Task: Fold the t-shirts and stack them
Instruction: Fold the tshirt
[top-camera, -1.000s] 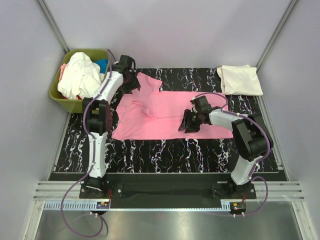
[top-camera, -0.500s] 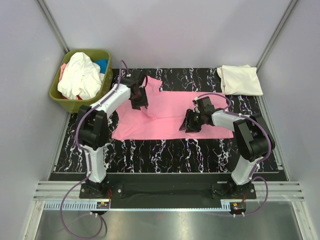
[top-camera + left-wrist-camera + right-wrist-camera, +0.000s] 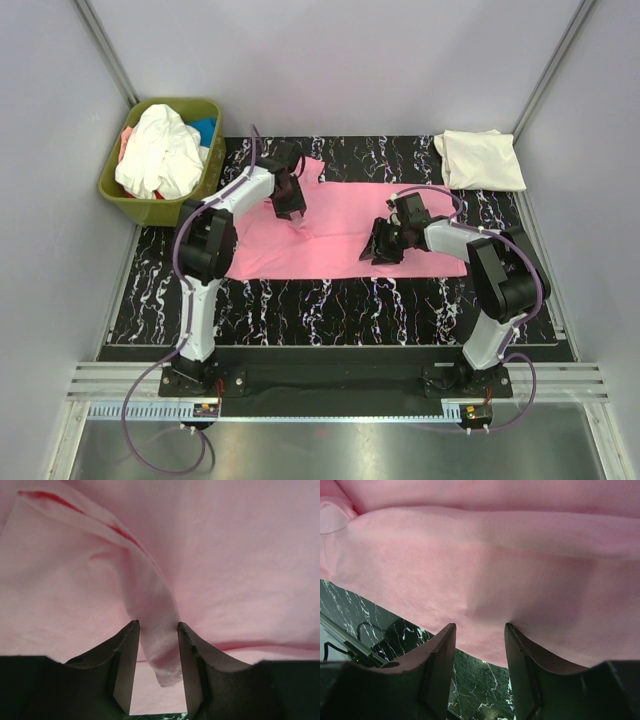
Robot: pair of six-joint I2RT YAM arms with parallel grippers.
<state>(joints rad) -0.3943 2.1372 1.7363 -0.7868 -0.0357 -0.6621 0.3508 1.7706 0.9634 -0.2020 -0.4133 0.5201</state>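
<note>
A bright pink t-shirt [image 3: 340, 225] lies spread across the black marbled mat [image 3: 300, 300]. My left gripper [image 3: 293, 210] is over the shirt's upper left part, part open around a narrow hemmed fold of the pink cloth [image 3: 157, 630] that hangs between its fingers [image 3: 125, 650]. My right gripper [image 3: 376, 250] sits at the shirt's near edge, right of centre. Its jaws stand apart, the tips against the pink cloth [image 3: 485, 580], with the shirt's edge and bare mat [image 3: 480, 690] showing between them. A folded cream t-shirt [image 3: 480, 160] lies at the far right corner.
An olive-green bin [image 3: 112, 190] stands off the mat at the far left, holding a crumpled white shirt [image 3: 160, 150] and some blue cloth [image 3: 205, 128]. Grey walls close in on both sides. A metal rail [image 3: 330, 385] runs along the near edge.
My left gripper has moved right and toward me, a little further onto the shirt's upper left part, pulling pink cloth with it. My right gripper has barely moved.
</note>
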